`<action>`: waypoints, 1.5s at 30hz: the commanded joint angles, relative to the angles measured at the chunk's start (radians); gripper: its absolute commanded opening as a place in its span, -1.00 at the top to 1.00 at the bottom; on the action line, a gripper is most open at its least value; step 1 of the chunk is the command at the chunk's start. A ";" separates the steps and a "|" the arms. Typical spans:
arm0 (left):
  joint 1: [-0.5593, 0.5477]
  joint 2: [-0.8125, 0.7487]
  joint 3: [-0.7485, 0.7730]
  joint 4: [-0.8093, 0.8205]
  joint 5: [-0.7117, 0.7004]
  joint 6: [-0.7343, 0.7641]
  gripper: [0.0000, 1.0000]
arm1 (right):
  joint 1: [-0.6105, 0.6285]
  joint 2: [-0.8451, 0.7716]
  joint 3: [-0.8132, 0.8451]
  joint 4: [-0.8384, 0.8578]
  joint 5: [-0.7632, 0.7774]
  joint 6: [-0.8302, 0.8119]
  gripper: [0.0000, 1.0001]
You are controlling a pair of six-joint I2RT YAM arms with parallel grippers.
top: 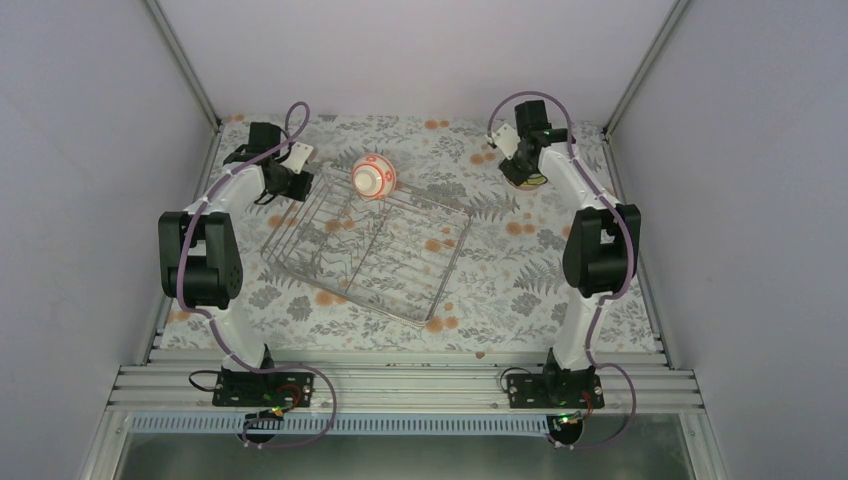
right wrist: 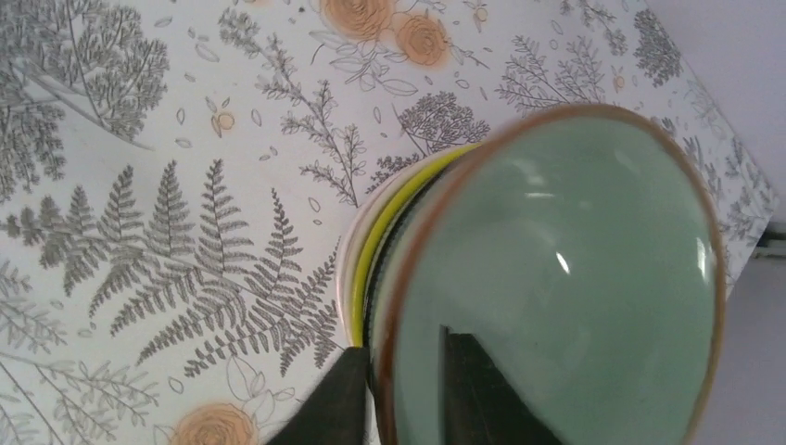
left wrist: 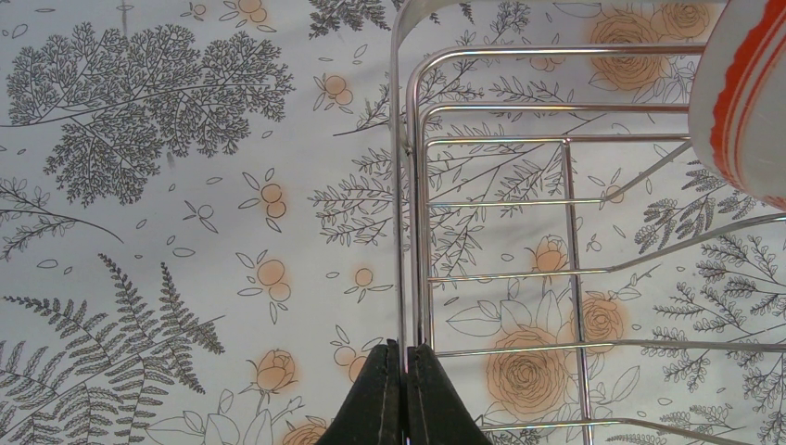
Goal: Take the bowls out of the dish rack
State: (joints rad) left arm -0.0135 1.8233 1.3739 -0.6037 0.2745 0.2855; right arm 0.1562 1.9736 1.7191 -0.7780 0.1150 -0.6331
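Floral table cover (top: 520, 290) across whole work area. Mid-table, skewed: dish rack (top: 380, 262), silver wire w/ raised rim, by far the biggest item. Judged light but stiff, a bit springy at thin bars; liable to skid on cover if tugged, so worth pinning at rim. Only one bowl in it: white bowl (top: 374, 177) w/ orange-red bands, at far-left corner, tipped against the bars, not flat; which face up, unclear. Looks like glazed ceramic, so prob. rigid, slick, chippable. No grip across belly, too round. Best hold: wall at rim, one finger in, one out, then straight lift clear of wires before any swing. Off the rack, far-right of table and well apart from it: mint bowl (right wrist: 556, 278), tilted, nested against yellow-green bowl (right wrist: 387, 225). Glossy inside, brown rim line. Same handling guess: hard, slippery, breakable if dropped or knocked vs. its neighbour. Gentle set-down advised. On mint bowl's wall: right gripper (right wrist: 403, 348), opening, one finger inside, other outside betw. the two bowls. At rack's far-left rim: left gripper (left wrist: 405, 371), fingers pressed together, rim wire running into the gap. Appears pinched on the wire, likely as anchor. White bowl just beside it, upper right in L wrist view. Approx. two of three unloaded.
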 commanded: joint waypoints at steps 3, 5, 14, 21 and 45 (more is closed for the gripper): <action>-0.013 -0.010 -0.021 -0.034 0.076 0.016 0.95 | 0.014 -0.069 -0.031 0.084 0.103 0.006 -0.04; -0.013 -0.011 -0.021 -0.036 0.077 0.015 0.95 | 0.015 -0.088 -0.036 0.099 0.107 0.007 -0.17; -0.013 -0.004 -0.015 -0.036 0.077 0.014 0.95 | 0.029 -0.115 0.258 -0.155 -0.151 0.104 -0.47; -0.013 -0.015 -0.022 -0.036 0.085 0.019 0.95 | 0.059 0.064 0.591 -0.403 -0.649 0.152 -0.63; -0.030 0.020 -0.010 -0.051 0.139 0.025 0.95 | 0.186 0.448 0.633 -0.140 -1.169 0.405 -1.00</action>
State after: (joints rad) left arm -0.0288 1.8233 1.3712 -0.6121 0.3202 0.3218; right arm 0.3393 2.3920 2.3287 -0.9573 -0.9417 -0.2817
